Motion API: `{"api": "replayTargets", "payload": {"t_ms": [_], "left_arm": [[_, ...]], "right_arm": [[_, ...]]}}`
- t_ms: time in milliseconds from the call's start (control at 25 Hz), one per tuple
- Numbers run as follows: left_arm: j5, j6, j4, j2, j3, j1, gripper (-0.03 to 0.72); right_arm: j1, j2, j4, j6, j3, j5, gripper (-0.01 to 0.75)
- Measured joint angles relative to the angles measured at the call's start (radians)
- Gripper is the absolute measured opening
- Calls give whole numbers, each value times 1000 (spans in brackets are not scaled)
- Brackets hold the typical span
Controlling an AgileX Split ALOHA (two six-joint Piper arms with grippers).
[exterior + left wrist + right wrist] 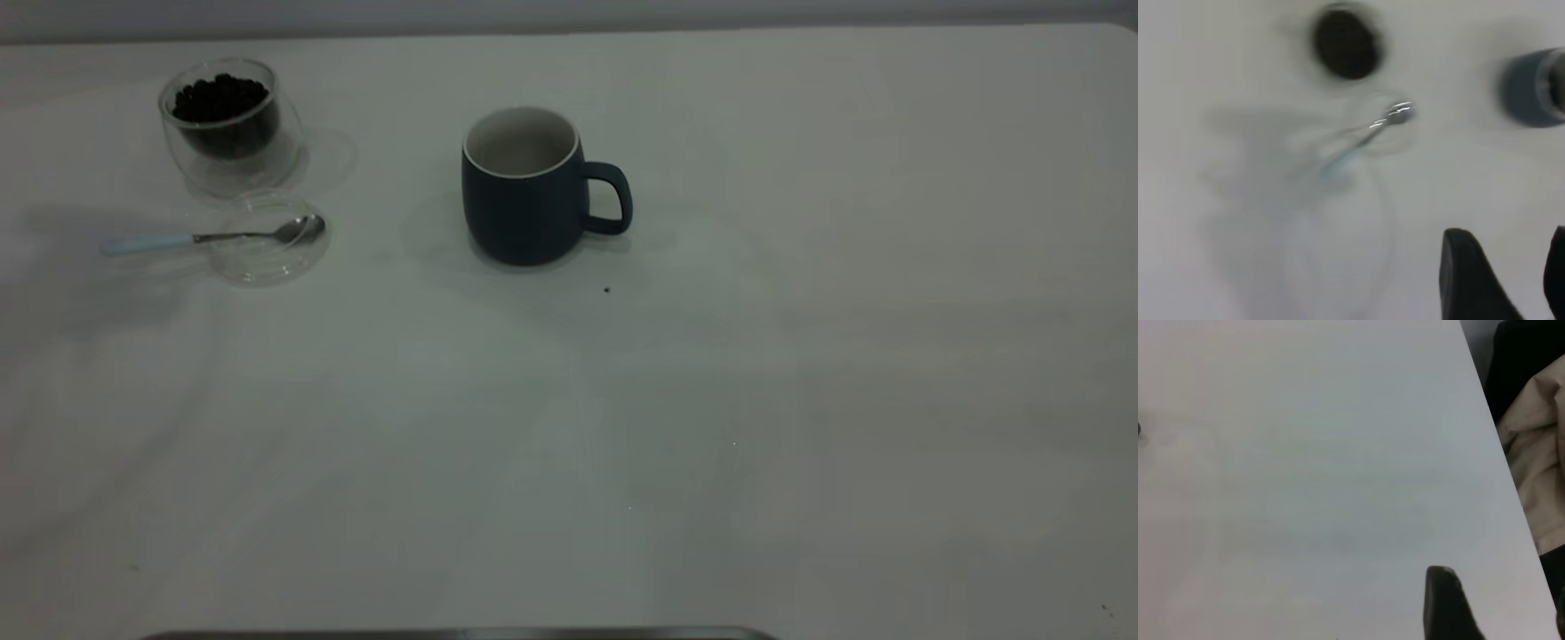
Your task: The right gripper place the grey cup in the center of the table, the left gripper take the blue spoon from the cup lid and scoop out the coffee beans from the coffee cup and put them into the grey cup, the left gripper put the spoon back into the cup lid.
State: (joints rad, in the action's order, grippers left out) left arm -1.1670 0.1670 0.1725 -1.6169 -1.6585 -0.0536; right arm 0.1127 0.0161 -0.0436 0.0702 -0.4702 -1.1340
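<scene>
Two cups wait apart: the mug [528, 188] near the table's [800, 400] middle, ready for beans [220, 97]. The spoon [213, 236] rests with its bowl on the lid [269, 238], handle free to grasp. Above, the left gripper [1505, 280] hangs open, empty.

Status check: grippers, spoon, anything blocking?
Left gripper open above table, empty. Blue spoon resting on cup lid. Grey cup centered. Nothing blocking.

Exterior overlooks table [800, 400] — wrist views downward, closer.
</scene>
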Motion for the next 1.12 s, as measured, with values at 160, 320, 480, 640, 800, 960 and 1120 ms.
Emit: {"api": "replayTargets", "payload": {"t_ms": [160,320,480,640,800,960,1120], "left_arm": [[0,-100,-50,116,54,65,328],[0,-115,-52,274,185,136,320],[0,-118,-54,458,381,153,319],[0,-111,-65,645,610,153,319],[1,-113,-104,833,837,153,319],[10,-150,-152,1014,1018,153,319],[24,-196,-156,1168,1151,153,319]], "right_arm": [[0,0,0,0,0,0,364],[0,0,0,1,0,0,364],[0,0,0,1,0,0,364],[0,0,0,1,0,0,364],[0,0,0,1,0,0,364],[0,0,0,1,0,0,364],[0,0,0,1,0,0,364]]}}
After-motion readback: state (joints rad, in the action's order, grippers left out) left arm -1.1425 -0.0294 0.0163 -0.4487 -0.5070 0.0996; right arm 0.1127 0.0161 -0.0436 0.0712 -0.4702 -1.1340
